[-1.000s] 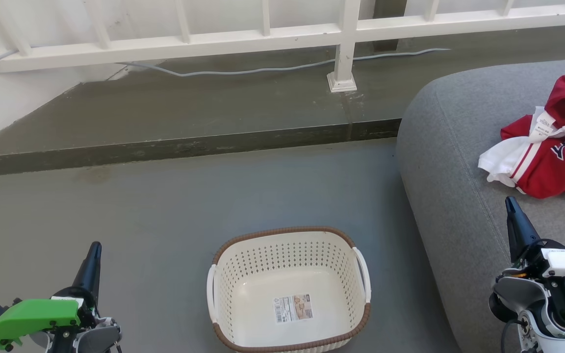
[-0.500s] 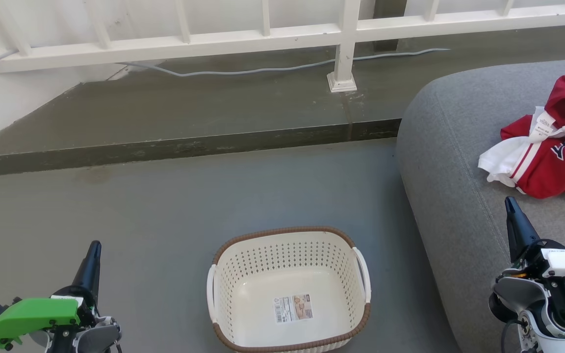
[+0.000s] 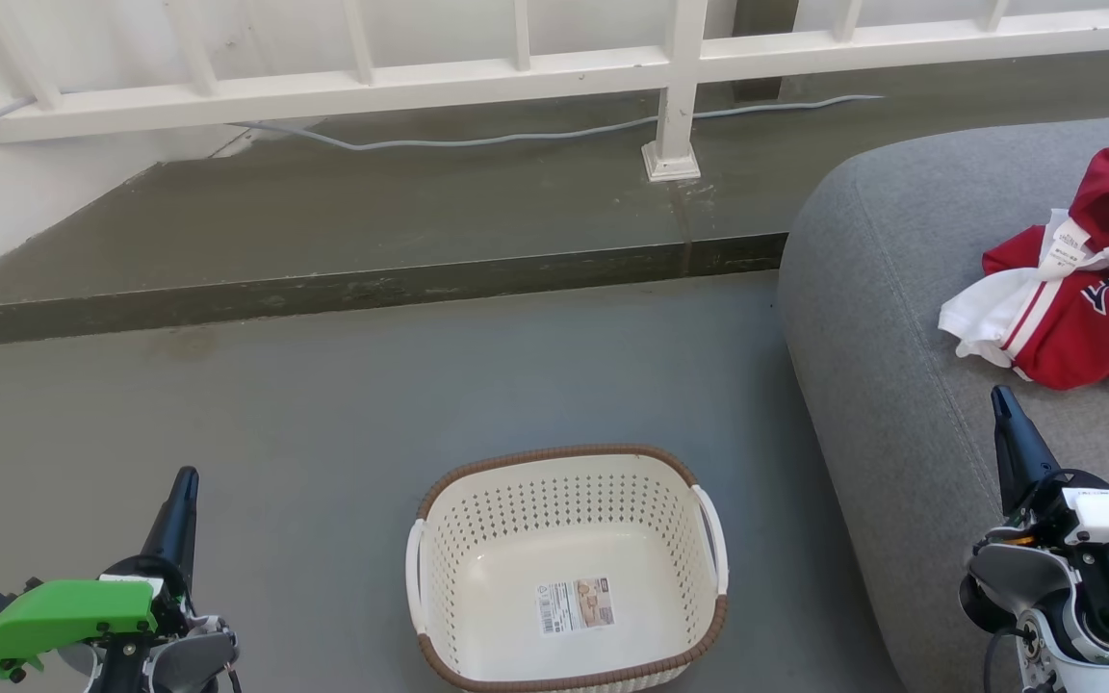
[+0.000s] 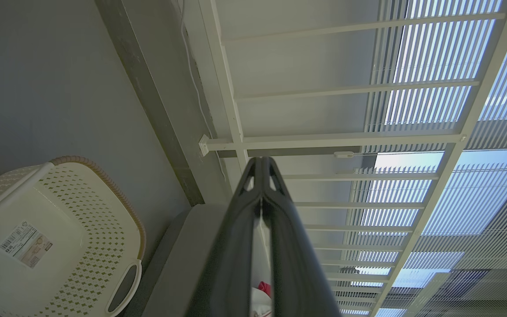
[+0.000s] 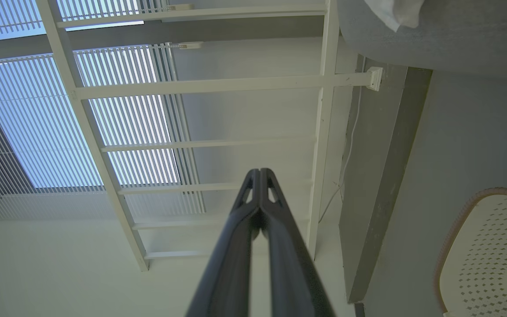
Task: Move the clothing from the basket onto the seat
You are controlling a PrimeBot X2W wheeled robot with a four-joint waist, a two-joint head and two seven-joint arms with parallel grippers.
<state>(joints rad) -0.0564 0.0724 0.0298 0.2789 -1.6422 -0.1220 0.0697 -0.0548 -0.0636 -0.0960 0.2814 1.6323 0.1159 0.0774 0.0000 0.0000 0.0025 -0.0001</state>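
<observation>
At the lower left the left gripper (image 3: 187, 478) hangs over the grey floor (image 3: 323, 385), its jaws pressed together with nothing between them. Behind it, a raised step (image 3: 323, 221) carries a white railing (image 3: 343, 91) and a pale cable (image 3: 477, 141). In the middle, the cream basket (image 3: 554, 450) stands on the floor, a label (image 3: 575, 605) showing on its bare bottom. To the right is the grey sofa seat (image 3: 882, 318). On it lies the red jersey (image 3: 1094, 327), crumpled, with a white cloth (image 3: 978, 313) at its left edge. At the lower right the right gripper (image 3: 998, 393) hangs above the seat, near the jersey but apart from it, jaws closed and empty.
</observation>
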